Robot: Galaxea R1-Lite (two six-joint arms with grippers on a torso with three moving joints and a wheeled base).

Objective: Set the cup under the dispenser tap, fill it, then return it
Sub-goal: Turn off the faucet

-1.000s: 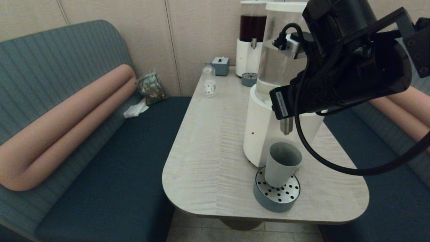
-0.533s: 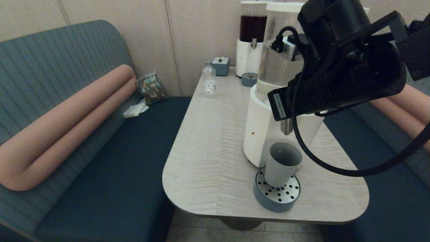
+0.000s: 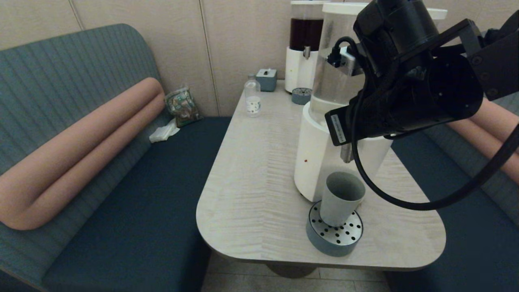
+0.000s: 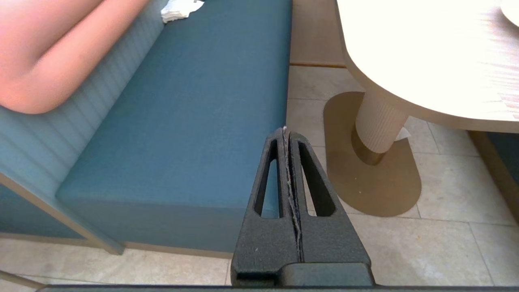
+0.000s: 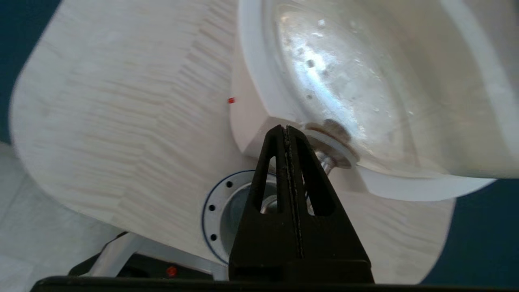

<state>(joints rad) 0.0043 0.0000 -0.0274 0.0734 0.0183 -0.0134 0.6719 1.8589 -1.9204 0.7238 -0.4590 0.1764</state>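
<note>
Cup under dispenser tap, upright on drip tray

Grey-blue tapered cup is standing upright, mouth open upward, on the round perforated drip tray just in front of the white-based clear tank. Dispenser tap (short brushed-metal spout, mostly hidden in the head view) is hanging directly above the cup's mouth, not touching it; cup's contents are not showing.

Cup: matt grey-blue, smooth. Dispenser tap: brushed metal. Tank: clear glossy plastic on smooth white base. Drip tray: perforated metal top. Bench: pale wood grain, matt. Seat: dark blue cloth. Right gripper fingers: black, grainy plastic.
</note>
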